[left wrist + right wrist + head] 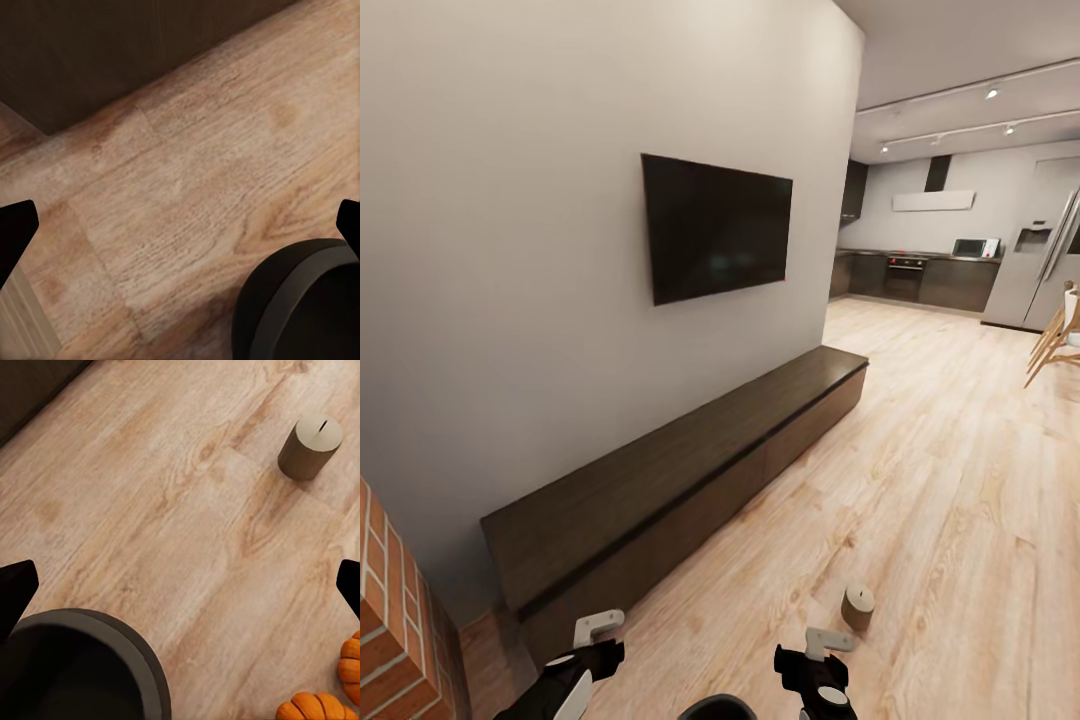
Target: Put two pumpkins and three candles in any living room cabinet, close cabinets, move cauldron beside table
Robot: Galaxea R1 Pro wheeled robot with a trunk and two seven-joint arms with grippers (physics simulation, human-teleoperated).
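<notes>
Down on the floor point(920, 480), candle point(310, 448) sits loose; both grippers point(588, 640) point(815, 655) look open, so rolling forward could knock it over.

The wood-plank floor point(187, 202) runs pale and grainy beneath the left gripper point(180, 225); its dark fingertips point(16, 225) stand wide apart, nothing between them; the cabinet point(112, 52), dark brown, meets the floor beyond; a rounded black cauldron point(307, 307) sits on the floor, well apart from the cabinet.
</notes>
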